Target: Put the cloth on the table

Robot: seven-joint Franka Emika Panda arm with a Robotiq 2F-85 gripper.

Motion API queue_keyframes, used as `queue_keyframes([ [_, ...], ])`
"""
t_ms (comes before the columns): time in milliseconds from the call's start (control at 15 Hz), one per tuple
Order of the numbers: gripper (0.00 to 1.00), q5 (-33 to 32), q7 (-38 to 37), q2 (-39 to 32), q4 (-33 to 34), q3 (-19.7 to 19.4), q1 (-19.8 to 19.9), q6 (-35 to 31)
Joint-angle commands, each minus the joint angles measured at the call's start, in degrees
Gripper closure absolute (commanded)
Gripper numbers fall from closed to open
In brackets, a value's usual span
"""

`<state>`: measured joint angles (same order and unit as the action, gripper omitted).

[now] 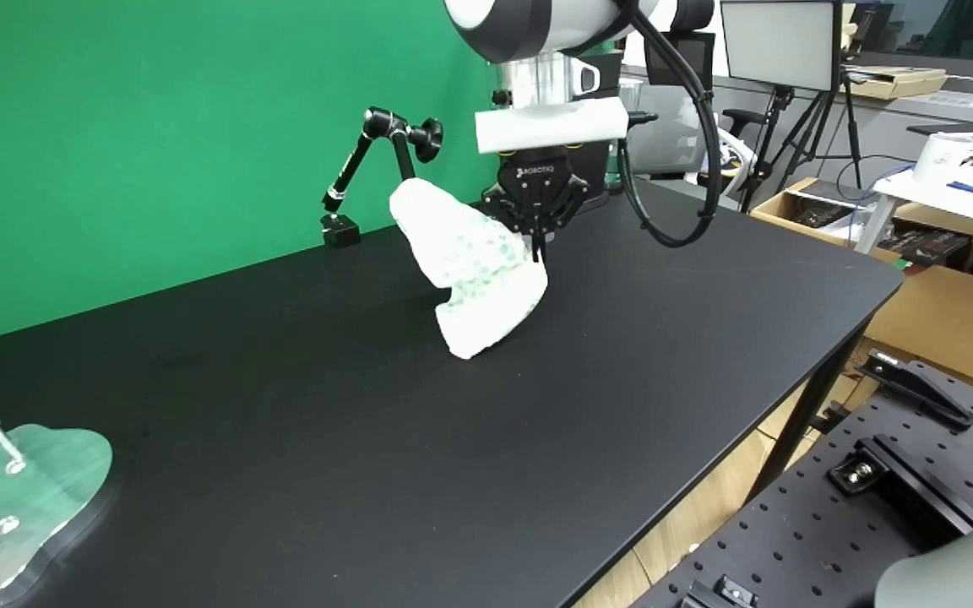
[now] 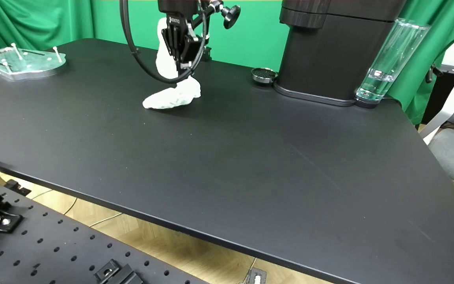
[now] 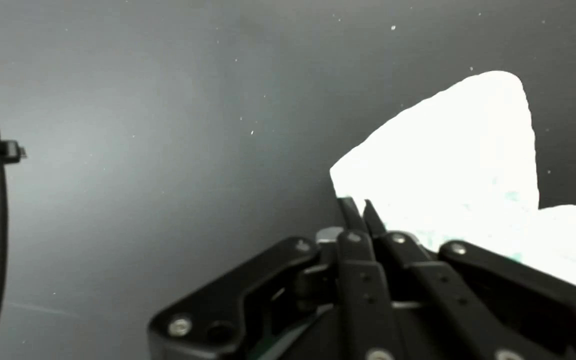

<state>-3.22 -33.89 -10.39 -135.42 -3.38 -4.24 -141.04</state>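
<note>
At lower left in an exterior view, a translucent green plate (image 1: 64, 456) with white pegs (image 1: 3, 444) lies on a matte black tabletop (image 1: 284, 507) before a bright green backdrop (image 1: 157, 127). Left of top center, a black jointed mounting arm (image 1: 379, 124) rises behind a white cloth with pale green spots (image 1: 486, 279), creased inward on its left side near mid-frame. At the cloth's right edge, a black Robotiq gripper (image 1: 539, 250), below a white-and-gray robot arm (image 1: 588, 25), pinches the fabric, fingers nearly together; in the wrist view the cloth spreads right from the fingertips (image 3: 352, 216). Whether its lower end touches the tabletop cannot be told. A pale flat panel (image 1: 778, 46) shows at upper right, a dark perforated metal plate (image 1: 799, 549) at lower right.
</note>
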Motion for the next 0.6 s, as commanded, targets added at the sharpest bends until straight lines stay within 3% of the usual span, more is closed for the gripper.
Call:
queue_keyframes([
  [0, 0.99, -0.16, -3.89, 1.74, -1.47, -1.15, 0.61, -2.38],
  [533, 0.99, 0.54, -11.95, 4.60, -3.10, -4.04, 2.59, -8.61],
])
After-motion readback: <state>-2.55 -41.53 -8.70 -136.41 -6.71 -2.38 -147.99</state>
